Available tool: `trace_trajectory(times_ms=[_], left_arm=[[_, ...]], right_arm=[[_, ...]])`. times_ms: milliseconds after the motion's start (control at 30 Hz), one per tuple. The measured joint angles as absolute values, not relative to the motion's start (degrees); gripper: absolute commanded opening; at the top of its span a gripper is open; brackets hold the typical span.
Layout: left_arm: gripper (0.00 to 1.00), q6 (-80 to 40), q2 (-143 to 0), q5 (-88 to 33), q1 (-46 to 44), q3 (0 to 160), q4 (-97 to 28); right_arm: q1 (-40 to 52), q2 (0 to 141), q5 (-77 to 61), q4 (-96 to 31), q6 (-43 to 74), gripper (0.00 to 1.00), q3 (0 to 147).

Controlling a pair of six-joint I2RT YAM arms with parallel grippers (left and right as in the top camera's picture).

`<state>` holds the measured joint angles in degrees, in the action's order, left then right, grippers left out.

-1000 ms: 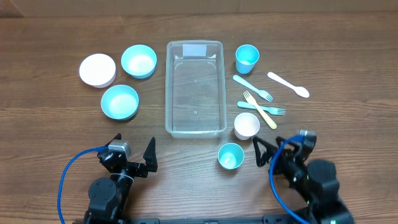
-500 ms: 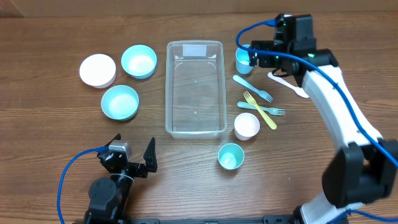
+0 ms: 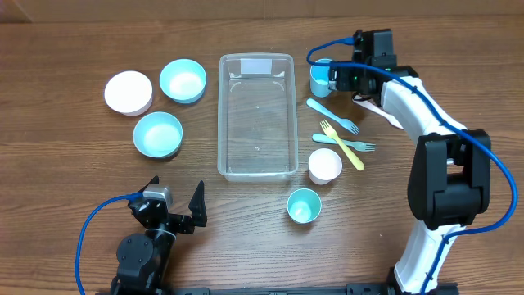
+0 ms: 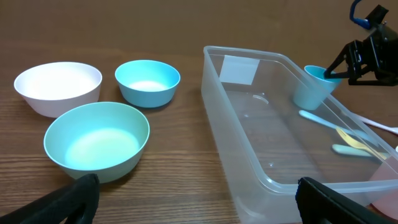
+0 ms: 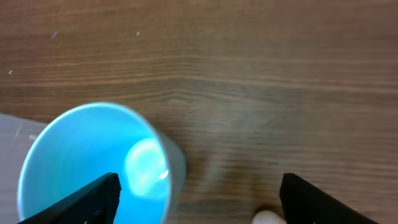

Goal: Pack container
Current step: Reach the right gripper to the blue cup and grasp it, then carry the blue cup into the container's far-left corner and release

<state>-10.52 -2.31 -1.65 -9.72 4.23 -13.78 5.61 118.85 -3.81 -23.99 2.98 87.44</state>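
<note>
The clear rectangular container (image 3: 222, 115) stands empty mid-table; it also shows in the left wrist view (image 4: 231, 140). My right gripper (image 3: 334, 78) is open at the far-right light-blue cup (image 3: 319, 79). In the right wrist view the gripper (image 5: 199, 199) straddles the cup's right wall (image 5: 93, 162), one finger over its mouth and the other beyond it. My left gripper (image 3: 173, 215) is open and empty near the front left edge, with its fingers low in its own view (image 4: 199, 205).
Two light-blue bowls (image 3: 182, 80) (image 3: 157, 134) and a white bowl (image 3: 128, 92) lie left of the container. To its right are blue forks (image 3: 332, 105), a yellow fork (image 3: 342, 142), a white spoon (image 3: 395, 120), a white cup (image 3: 325, 165) and a second blue cup (image 3: 304, 205).
My right arm has swung from the front right to the far blue cup, then shifted slightly left onto it. The left arm has not moved.
</note>
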Motion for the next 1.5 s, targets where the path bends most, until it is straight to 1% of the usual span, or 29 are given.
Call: trace_trajectory(times_ms=[167,333,367,400,467,500,600,700,800,833,867,933,1000,1067,1133,1167,1267,1500], left_arm=[[1.00,-10.5,-2.3,-1.7,-9.7,4.2,-13.8],[1.00,-10.5,-2.3,-1.7,-9.7,4.2,-13.8],[1.00,-10.5,-2.3,-1.7,-9.7,4.2,-13.8],[1.00,-10.5,-2.3,-1.7,-9.7,4.2,-13.8],[1.00,-10.5,-2.3,-1.7,-9.7,4.2,-13.8],[1.00,-10.5,-2.3,-1.7,-9.7,4.2,-13.8],[1.00,-10.5,-2.3,-1.7,-9.7,4.2,-13.8],[1.00,-10.5,-2.3,-1.7,-9.7,4.2,-13.8],[1.00,-10.5,-2.3,-1.7,-9.7,4.2,-13.8],[1.00,-10.5,-2.3,-1.7,-9.7,4.2,-13.8],[1.00,-10.5,-2.3,-1.7,-9.7,4.2,-13.8],[1.00,-10.5,-2.3,-1.7,-9.7,4.2,-13.8],[1.00,-10.5,-2.3,-1.7,-9.7,4.2,-13.8],[1.00,-10.5,-2.3,-1.7,-9.7,4.2,-13.8],[1.00,-10.5,-2.3,-1.7,-9.7,4.2,-13.8],[1.00,-10.5,-2.3,-1.7,-9.7,4.2,-13.8],[1.00,-10.5,-2.3,-1.7,-9.7,4.2,-13.8],[1.00,-10.5,-2.3,-1.7,-9.7,4.2,-13.8]], right_arm=[[5.3,118.9,-6.1,-21.2,3.0,0.74,87.4],[5.3,121.6,-8.4,-21.8,3.2,0.66,87.7],[5.3,122.3,-8.6,-22.0,3.3,0.59,87.7],[5.3,122.9,-8.7,-22.2,3.4,0.45,87.7],[5.3,123.3,-8.8,-22.3,3.5,0.10,87.7],[5.3,123.3,-8.8,-22.0,3.8,0.04,87.8],[5.3,123.3,-8.8,-22.2,5.4,0.04,87.9],[5.3,123.3,-8.8,-28.6,6.5,0.04,92.3],[5.3,123.2,-8.8,-42.0,6.9,0.04,103.7],[5.4,122.5,-8.8,-48.2,6.9,0.04,109.8],[5.5,121.4,-8.8,-49.9,7.0,0.04,113.0],[6.2,118.9,-8.7,-57.3,7.1,0.04,118.9],[8.3,115.7,-8.7,-59.3,6.6,0.04,121.4],[13.8,112.6,-8.7,-61.4,4.9,0.04,122.3],[18.6,112.6,-8.5,-62.6,3.7,0.04,122.2],[22.4,113.2,-7.2,-62.7,2.9,0.04,122.2],[28.0,115.7,-4.9,-62.8,2.3,0.04,122.2],[29.4,128.3,-2.6,-59.7,2.4,0.04,121.8]])
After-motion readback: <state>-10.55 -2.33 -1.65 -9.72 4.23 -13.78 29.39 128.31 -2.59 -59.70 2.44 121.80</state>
